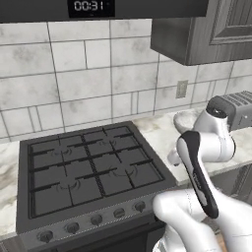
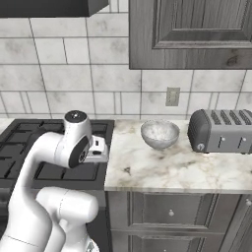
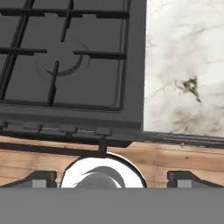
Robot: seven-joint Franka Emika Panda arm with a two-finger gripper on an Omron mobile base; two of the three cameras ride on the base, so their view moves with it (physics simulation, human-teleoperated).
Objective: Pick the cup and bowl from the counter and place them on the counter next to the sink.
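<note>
our hand (image 3: pixel 112 177) hangs over the front edge of the stove (image 3: pixel 70 65), its two dark fingertips (image 3: pixel 41 178) set wide apart with nothing between them, so we read it as open and empty. ahead of the hand and off to its right lies the marble desk (image 3: pixel 183 52). the bowl (image 2: pixel 160 134) sits on that desk, well beyond the hand toward the tiled wall, just beside the toaster (image 2: pixel 221 130), and we aren't touching it. we can't make out the cup or the sink from here. by our judgement the task has barely begun: the bowl waits where it stands, nothing is gripped, and both things are yet to be picked up and set down next to the sink.
</note>
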